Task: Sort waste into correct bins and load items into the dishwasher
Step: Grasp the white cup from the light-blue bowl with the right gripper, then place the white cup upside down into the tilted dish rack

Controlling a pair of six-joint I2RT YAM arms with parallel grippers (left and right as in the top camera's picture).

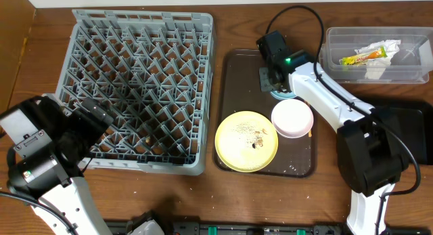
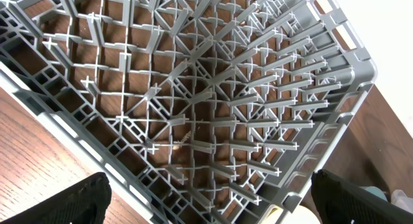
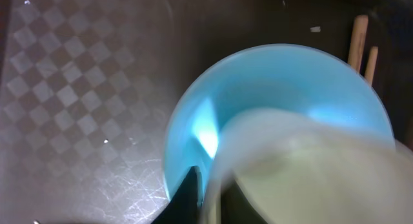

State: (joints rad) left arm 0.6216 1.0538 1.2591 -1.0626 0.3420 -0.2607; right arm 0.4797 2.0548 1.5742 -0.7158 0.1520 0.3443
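The grey dish rack (image 1: 135, 86) fills the left wrist view (image 2: 213, 88); my left gripper (image 1: 95, 116) hovers open and empty over its near edge (image 2: 210, 192). My right gripper (image 1: 274, 79) is down on the brown tray over the light-blue saucer (image 1: 284, 95). In the right wrist view my right gripper (image 3: 219, 198) pinches the wall of the blurred cream cup (image 3: 310, 166), which sits on the saucer (image 3: 193, 121). Chopsticks (image 3: 358, 40) lie beyond it. The yellow plate (image 1: 247, 141) holds crumbs (image 1: 257, 135). The pinkish bowl (image 1: 292, 118) sits beside the plate.
The brown tray (image 1: 237, 72) holds the dishes. The clear tub (image 1: 331, 55) at the back right holds the napkin (image 1: 375, 71) and the yellow-green wrapper (image 1: 365, 57). The black bin (image 1: 414, 126) lies at the right, partly behind my right arm.
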